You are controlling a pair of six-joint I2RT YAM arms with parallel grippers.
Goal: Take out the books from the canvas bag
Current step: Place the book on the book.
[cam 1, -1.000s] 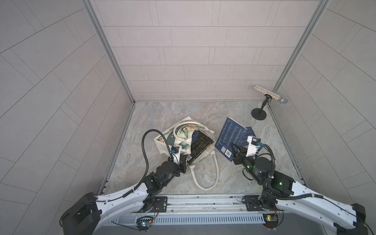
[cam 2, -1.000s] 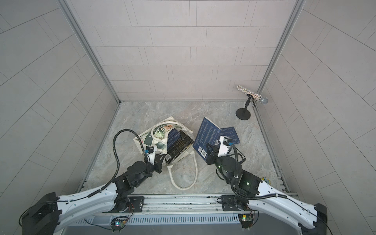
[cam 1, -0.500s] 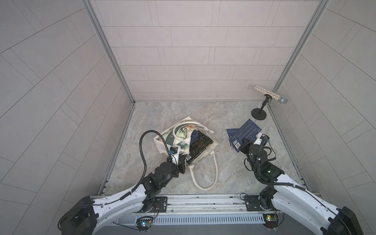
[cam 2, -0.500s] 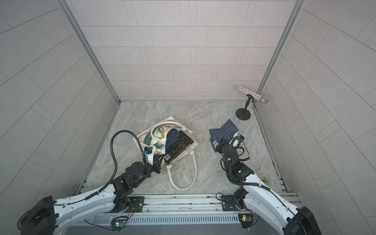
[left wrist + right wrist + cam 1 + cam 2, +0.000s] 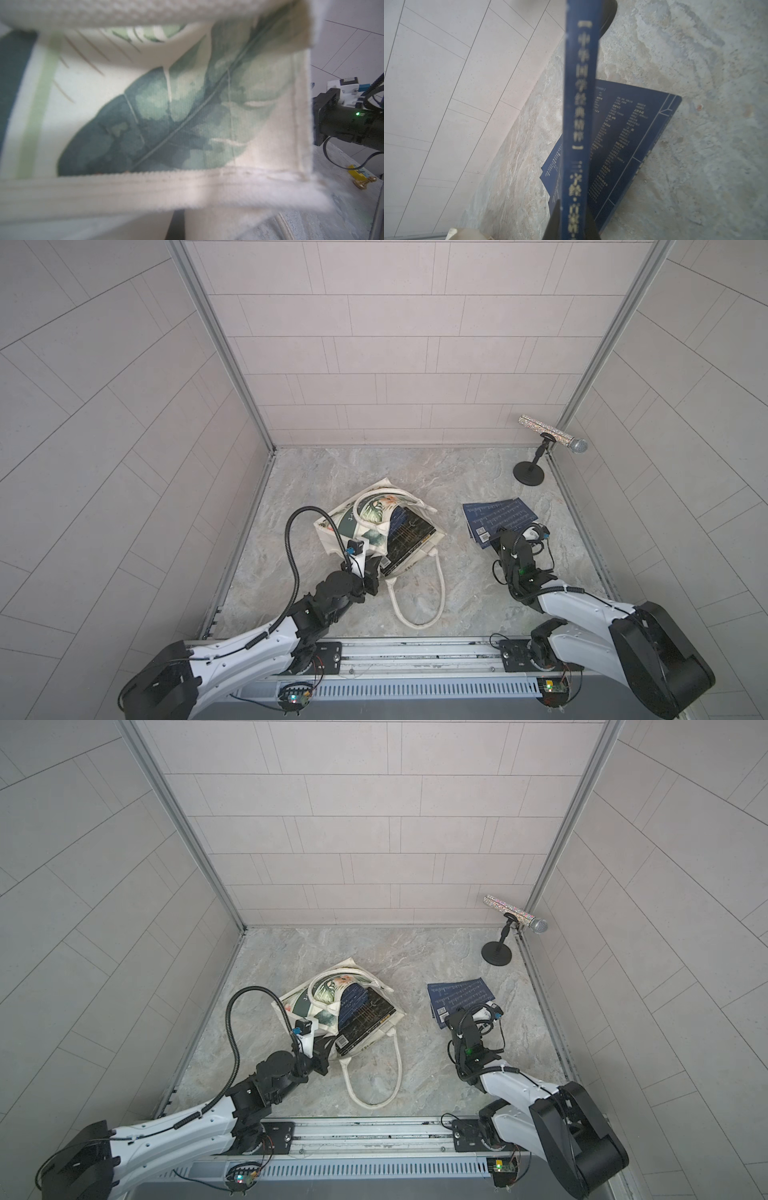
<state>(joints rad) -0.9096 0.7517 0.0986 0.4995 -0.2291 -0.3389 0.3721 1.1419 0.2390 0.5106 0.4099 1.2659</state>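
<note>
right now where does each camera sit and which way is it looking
top views: high over the front rail, looking down on the table; left gripper at the canvas bag, right gripper at the navy books.
left wrist: on the left arm, pressed against the bag's leaf print; the right arm shows.
right wrist: on the right arm, looking along a held book between its gripper's fingers.
shared: top views and right wrist both show the navy books.

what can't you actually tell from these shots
- Book count inside the canvas bag: its cloth covers all but the top books, in both top views.
- Left gripper fingertips: blurred bag cloth fills the left wrist view.
- Held book cover: only its spine shows, right wrist view.
</note>
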